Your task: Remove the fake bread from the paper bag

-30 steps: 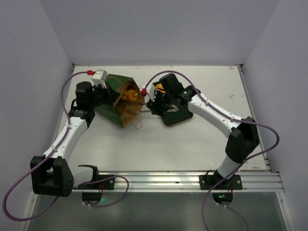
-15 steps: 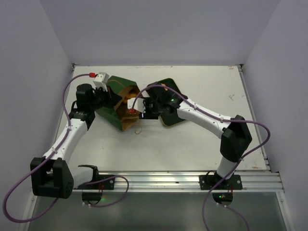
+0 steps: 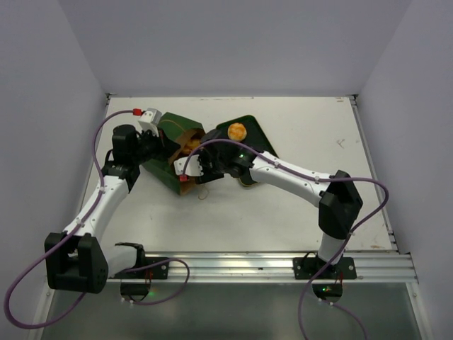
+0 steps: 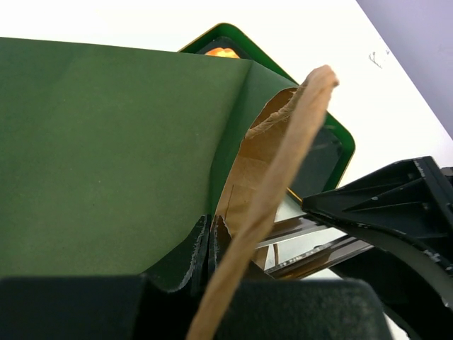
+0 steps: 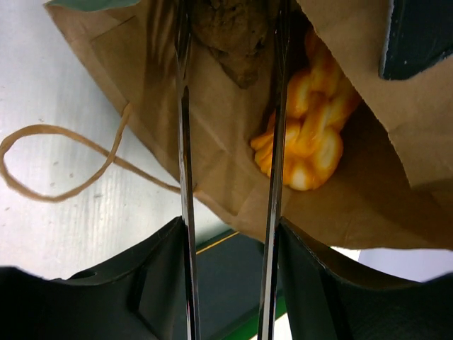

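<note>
The left pincer is pressing its fingers together on the edge of the paper bag, which is lying tipped on the surface left of centre in the overhead view, its mouth facing the lower right. The right pincer is reaching into that mouth with its fingers spread. In its wrist view they are flanking the dark brown piece at the top of the frame, though I cannot tell whether they are touching it.

To do this step well, the right pincer should be going deep enough to get both fingers past the piece's widest part. It should be closing without trapping the kraft lining, and drawing out along the bag's axis while the left is holding the mouth open.

Counting: one bag, one dark green tray and one round bun sitting on it. Inside the bag are showing one brown piece and one orange twisted roll, possibly more behind it. One cord handle is looping on the surface.
</note>
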`<state>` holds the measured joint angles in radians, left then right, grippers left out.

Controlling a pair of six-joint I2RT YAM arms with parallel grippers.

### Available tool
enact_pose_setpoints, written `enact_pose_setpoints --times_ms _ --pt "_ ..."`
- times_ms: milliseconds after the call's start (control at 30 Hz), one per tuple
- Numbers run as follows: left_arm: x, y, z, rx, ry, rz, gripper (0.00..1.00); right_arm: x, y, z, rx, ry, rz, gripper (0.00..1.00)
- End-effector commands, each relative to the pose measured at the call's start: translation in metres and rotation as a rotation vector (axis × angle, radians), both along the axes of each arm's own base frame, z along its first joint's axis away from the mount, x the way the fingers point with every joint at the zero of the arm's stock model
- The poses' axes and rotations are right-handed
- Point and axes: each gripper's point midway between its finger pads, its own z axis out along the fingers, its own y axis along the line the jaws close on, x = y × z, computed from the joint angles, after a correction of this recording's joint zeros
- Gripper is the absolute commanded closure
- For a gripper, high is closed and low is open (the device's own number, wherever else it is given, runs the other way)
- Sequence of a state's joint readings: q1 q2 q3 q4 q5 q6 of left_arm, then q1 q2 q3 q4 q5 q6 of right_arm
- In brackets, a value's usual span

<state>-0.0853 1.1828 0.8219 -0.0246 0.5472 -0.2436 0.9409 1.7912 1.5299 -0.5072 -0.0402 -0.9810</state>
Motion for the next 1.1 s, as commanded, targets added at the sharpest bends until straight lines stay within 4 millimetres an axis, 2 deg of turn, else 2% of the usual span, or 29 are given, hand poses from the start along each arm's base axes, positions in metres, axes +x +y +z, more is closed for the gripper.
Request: enact_pose_setpoints --times_ms 0,167,267,300,367,400,467,500,700,833,1067 --pt "-0.002 -0.004 0.023 -0.023 -0.079 -0.031 1.00 0.018 0.014 0.023 0.028 -0.106 -0.015 0.44" --pt "-0.003 -0.003 0.028 -0.022 -0.095 -0.022 1.00 0.014 0.013 0.008 0.002 -0.074 -0.016 0.50" --pt "-0.003 -0.001 0.028 -0.017 -0.099 -0.005 1.00 0.011 0.006 0.003 -0.005 -0.065 -0.030 0.67" --pt "-0.002 0.000 0.029 -0.016 -0.101 0.003 1.00 0.009 0.004 0.007 0.006 -0.066 -0.031 0.77" --pt "0.000 0.006 0.028 -0.007 -0.101 0.040 1.00 0.005 -0.002 0.006 0.014 -0.054 -0.045 0.85" --pt "0.001 0.007 0.029 -0.006 -0.104 0.053 1.00 0.002 -0.004 0.015 0.033 -0.060 -0.048 0.90" --pt "0.004 0.012 0.029 -0.003 -0.113 0.089 1.00 -0.003 -0.010 0.015 0.048 -0.040 -0.059 0.96" --pt "0.004 0.014 0.030 -0.005 -0.113 0.099 1.00 -0.006 -0.012 0.026 0.074 -0.045 -0.060 0.97" --pt "0.009 0.021 0.030 -0.006 -0.115 0.152 1.00 -0.011 -0.030 0.040 0.132 -0.015 -0.099 1.00" --pt "0.013 0.028 0.035 0.001 -0.125 0.204 1.00 -0.008 -0.046 0.058 0.191 0.023 -0.133 1.00" --pt "0.021 0.039 0.044 -0.016 -0.143 0.290 1.00 -0.022 -0.066 0.067 0.210 0.111 -0.122 1.00"
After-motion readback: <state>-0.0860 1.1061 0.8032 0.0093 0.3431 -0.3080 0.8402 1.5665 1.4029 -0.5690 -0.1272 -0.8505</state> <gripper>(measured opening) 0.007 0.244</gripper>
